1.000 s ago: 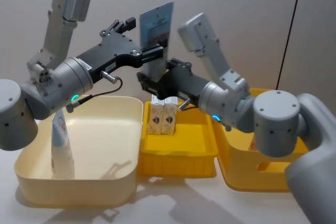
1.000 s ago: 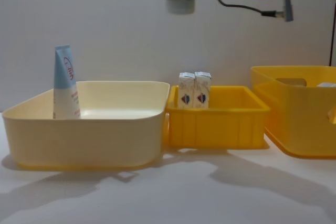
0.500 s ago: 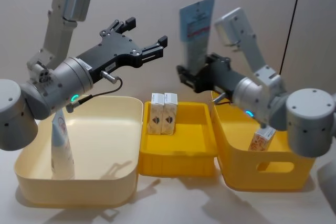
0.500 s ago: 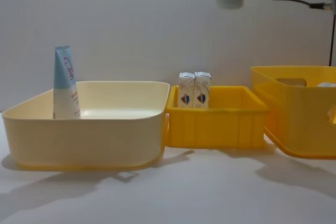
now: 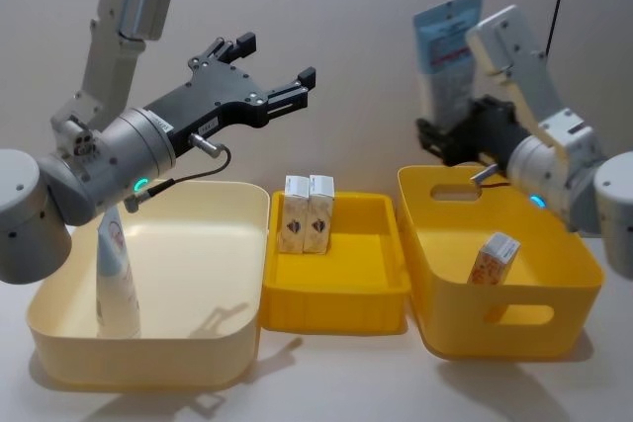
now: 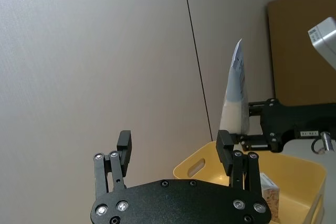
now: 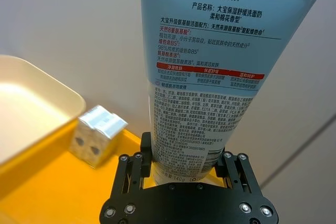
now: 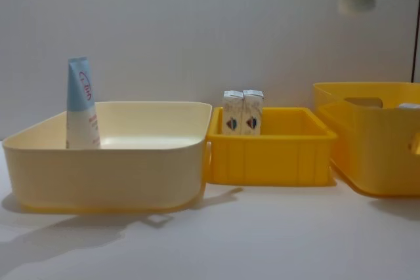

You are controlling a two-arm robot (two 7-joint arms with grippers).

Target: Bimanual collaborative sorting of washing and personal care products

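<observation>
My right gripper is shut on the lower end of a light-blue and white tube with a red band, held upright above the back of the large yellow bin. The right wrist view shows the tube clamped between the fingers. High over the cream bin, my left gripper stands open and empty, with the tube farther off in its wrist view. A blue-white tube stands in the cream bin. Two cream cartons stand in the small yellow bin. Another carton lies in the large bin.
The three bins sit side by side on the white table: cream bin left, small yellow bin middle, large yellow bin right. A plain wall is close behind. Bare table runs in front of the bins.
The left gripper stays open in place. The right gripper carried the tube rightward, from over the small yellow bin to over the large yellow bin.
</observation>
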